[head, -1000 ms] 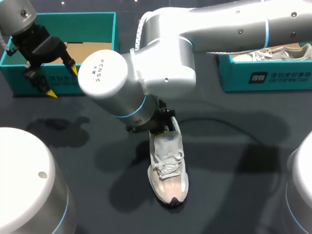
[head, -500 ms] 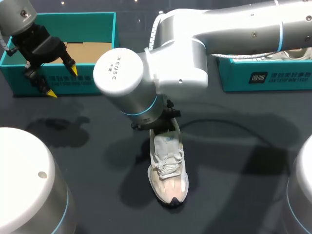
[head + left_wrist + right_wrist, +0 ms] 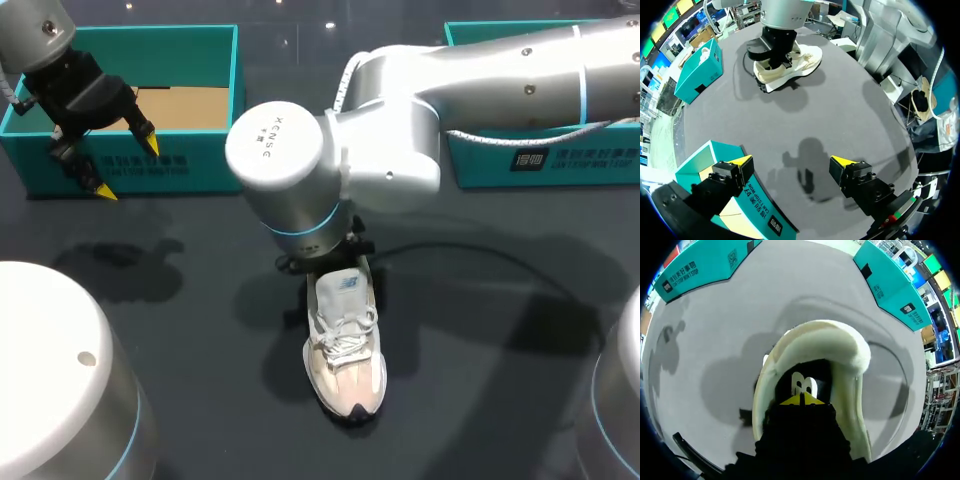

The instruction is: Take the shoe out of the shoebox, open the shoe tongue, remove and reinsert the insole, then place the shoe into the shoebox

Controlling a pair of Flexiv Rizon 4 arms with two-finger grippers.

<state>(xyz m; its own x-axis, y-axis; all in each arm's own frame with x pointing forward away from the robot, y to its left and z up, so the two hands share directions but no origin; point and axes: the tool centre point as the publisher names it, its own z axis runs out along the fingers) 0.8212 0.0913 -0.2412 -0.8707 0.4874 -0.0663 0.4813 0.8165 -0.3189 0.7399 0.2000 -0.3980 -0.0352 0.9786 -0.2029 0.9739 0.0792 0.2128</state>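
- Right hand (image 3: 802, 399) dips into the opening of the shoe (image 3: 345, 345) at mid-counter. Its two yellow tips are pressed together inside the dark interior, just short of a white logo mark. Whether they pinch anything cannot be told.
- Cream-coloured with white laces, the shoe stands on its sole on the dark counter (image 3: 480, 390), outside both boxes. Its toe points toward the near edge and its padded heel collar toward the far side.
- Up from the laces rises the tongue (image 3: 345, 285), its label showing just in front of the right arm's wrist.
- Reaching in from the right and past the middle, the right arm (image 3: 480, 70) carries its large white wrist joint directly above the heel and hides the hand in the head view.
- Across the counter beside the shoe, the thin dark shadow of the right arm's hose curves off toward the right.
- Farther back at the left, the left hand (image 3: 125, 168) hangs with its fingers spread wide and nothing between them. It sits over the front wall of the left shoebox (image 3: 130, 40), well apart from the shoe.
- Teal and open-topped, the left shoebox shows a bare cardboard-brown floor.
- At the far right stands the right shoebox (image 3: 545, 160), also teal, with its inside covered by the right arm.
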